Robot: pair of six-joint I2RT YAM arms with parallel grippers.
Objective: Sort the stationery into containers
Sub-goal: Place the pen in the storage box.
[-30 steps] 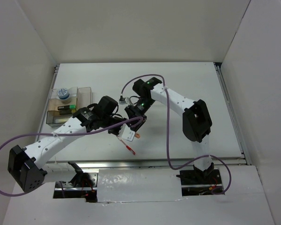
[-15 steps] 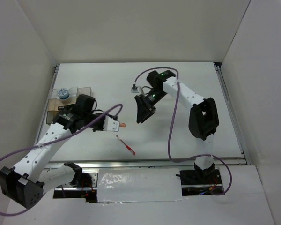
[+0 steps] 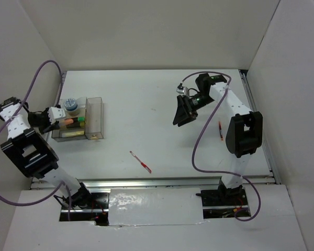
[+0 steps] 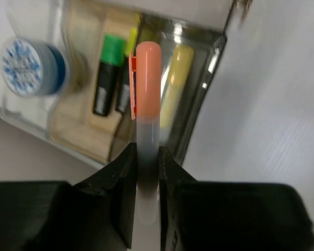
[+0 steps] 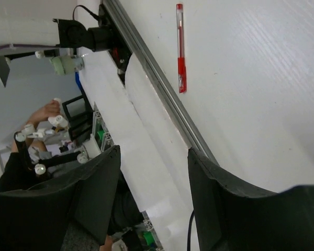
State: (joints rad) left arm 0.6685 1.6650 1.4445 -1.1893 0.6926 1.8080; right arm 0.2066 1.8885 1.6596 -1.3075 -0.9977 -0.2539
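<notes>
My left gripper (image 4: 146,175) is shut on a pen with a clear barrel and an orange cap (image 4: 147,73), held over the clear organizer (image 4: 212,55). In that organizer lie a green highlighter (image 4: 109,73) and a yellow one (image 4: 176,78), with a blue-and-white tape roll (image 4: 27,65) beside them. From above, the left gripper (image 3: 56,115) sits at the organizer's (image 3: 101,119) left end. The right gripper (image 3: 180,113) hangs open above the table's right-middle with nothing between its fingers (image 5: 97,193). One red pen (image 3: 141,161) lies near the front; its like shows at the rail in the right wrist view (image 5: 180,47).
A second red pen (image 3: 220,130) lies by the right arm's link. The tape roll (image 3: 70,103) stands at the organizer's back left. White enclosure walls close in the left, back and right. A metal rail (image 3: 162,182) runs along the front edge.
The left arm swung from the table's middle far left to the organizer, carrying the orange-capped pen. The right arm drew back to the right, still open.
</notes>
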